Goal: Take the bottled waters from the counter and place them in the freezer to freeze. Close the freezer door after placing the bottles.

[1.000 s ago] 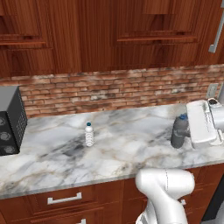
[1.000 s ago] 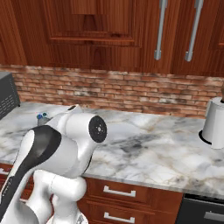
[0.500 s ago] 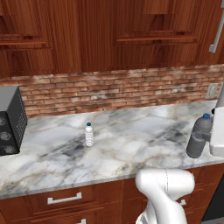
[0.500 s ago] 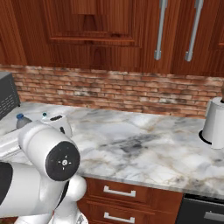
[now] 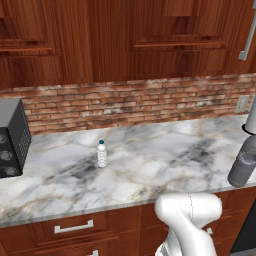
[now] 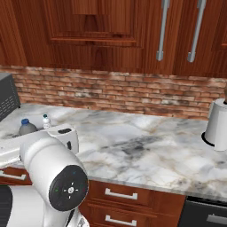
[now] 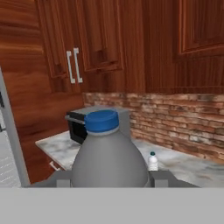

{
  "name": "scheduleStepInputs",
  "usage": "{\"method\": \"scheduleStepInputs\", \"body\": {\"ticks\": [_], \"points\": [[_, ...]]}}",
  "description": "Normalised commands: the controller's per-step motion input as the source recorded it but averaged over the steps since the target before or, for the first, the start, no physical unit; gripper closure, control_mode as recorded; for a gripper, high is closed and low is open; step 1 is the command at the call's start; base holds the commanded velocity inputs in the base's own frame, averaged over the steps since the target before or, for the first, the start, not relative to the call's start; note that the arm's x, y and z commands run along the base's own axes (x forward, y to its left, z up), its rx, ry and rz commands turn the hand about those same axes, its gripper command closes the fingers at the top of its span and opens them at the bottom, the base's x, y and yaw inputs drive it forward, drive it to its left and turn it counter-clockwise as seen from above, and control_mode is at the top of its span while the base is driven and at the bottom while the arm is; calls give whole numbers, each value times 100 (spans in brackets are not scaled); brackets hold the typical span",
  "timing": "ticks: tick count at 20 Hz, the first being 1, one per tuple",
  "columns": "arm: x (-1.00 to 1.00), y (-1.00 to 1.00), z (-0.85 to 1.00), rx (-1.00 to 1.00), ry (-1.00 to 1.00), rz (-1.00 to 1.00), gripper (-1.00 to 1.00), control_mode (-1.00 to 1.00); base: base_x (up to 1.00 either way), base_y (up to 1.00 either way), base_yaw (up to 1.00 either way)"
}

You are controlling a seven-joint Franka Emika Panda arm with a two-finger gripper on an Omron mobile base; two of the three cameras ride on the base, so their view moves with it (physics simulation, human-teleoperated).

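- Holding the grey bottle between the jaws of the gripper; dark finger pads sit at both flanks of its body, blue cap up, bottle upright.
- Same grey bottle shows at 3 o'clock in the left base view, off the front right part of the bench; whether it touches the marble I cannot tell.
- Clear bottle stands upright on the bench, left of centre, well apart from the grey one; also seen at and, small, at.
- Count: two bottles, both blue-capped.
- Microwave, black-fronted, sits at the bench's 9 o'clock end, near the clear bottle but not touching.
- White cylinder stands at the 3 o'clock end in the right base view.
- Brick backsplash bounds the rear edge; wood cabinets hang above.
- Broad bare marble lies between the clear bottle and the right end.
- Pale grey panel edge at 9 o'clock in the hand view; what it belongs to I cannot tell.
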Motion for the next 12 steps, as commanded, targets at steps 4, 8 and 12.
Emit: {"method": "scheduleStepInputs", "body": {"ticks": [4, 8, 12], "points": [[-23, -3, -2, 8, -10, 0, 100, -100, 0, 0, 0], [0, 0, 0, 0, 0, 0, 100, -100, 0, 0, 0], [0, 0, -2, 0, -4, 0, 100, 100, -9, 4, 1]]}}
